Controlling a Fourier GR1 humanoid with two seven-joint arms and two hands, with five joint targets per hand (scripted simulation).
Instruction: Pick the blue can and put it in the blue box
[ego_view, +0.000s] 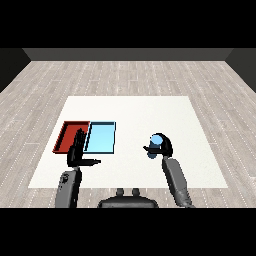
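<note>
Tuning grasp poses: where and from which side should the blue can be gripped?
Around its side wall, from the right. The can appears to stand upright on the table, right of the blue tray, and the right hand already curls round it there. The top stays free.

Even soft light, bright table (150, 110), no glare

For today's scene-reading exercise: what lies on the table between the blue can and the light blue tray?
Nothing: in the head view, only bare white table separates the blue can, held in the right hand, from the light blue tray.
</note>
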